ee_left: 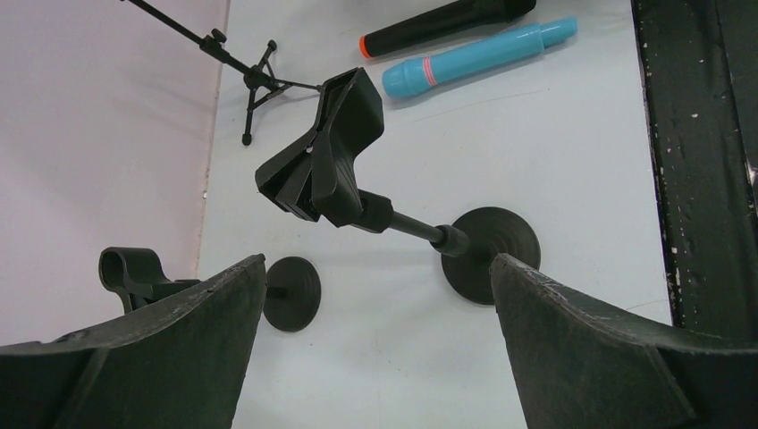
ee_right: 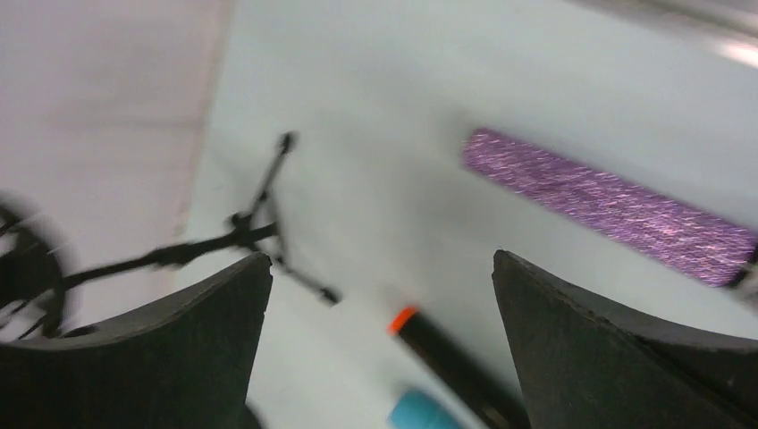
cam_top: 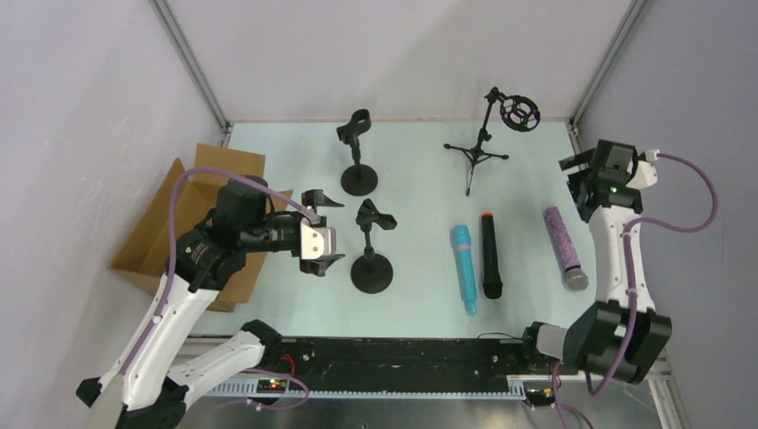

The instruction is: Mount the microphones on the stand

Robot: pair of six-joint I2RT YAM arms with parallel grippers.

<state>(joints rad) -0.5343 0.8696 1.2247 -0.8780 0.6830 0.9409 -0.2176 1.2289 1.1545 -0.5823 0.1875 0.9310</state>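
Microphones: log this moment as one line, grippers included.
blue mic, black mic, purple mic flat on table, none mounted | left gripper: open, empty, facing near clip stand | right gripper: open, empty

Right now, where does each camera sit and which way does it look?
Top: above, behind the arms, looking down on the table; both arms show.
Left wrist: on left arm, facing the near clip stand; open left pincer shows.
Right wrist: on right arm, blurry, facing the purple mic; open right pincer shows.
Shared: both wrists see the black mic.

White links (cam_top: 161,326), black joints (cam_top: 237,210) — purple cables (cam_top: 170,241) (green light (cam_top: 615,189)).
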